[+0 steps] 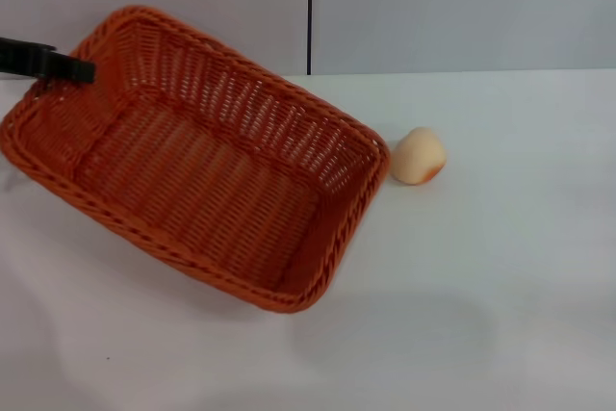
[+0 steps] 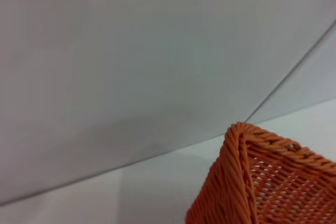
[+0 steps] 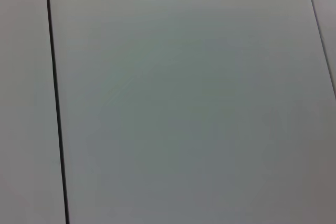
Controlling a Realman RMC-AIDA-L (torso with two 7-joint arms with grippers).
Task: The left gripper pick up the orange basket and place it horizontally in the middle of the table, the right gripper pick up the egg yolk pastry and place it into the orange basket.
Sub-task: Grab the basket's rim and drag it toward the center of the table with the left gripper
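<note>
While the left gripper (image 1: 85, 71), fingers clamped, holds the orange basket (image 1: 192, 156) rim upper left for repositioning, the egg yolk pastry (image 1: 417, 156) waits beside it.

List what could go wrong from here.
1. The left gripper is only at the short left side of the basket; with so much basket beyond that side, it may twist or slip.
2. The basket's right corner is close to the pastry; swinging it level could knock the pastry rolling.
</note>
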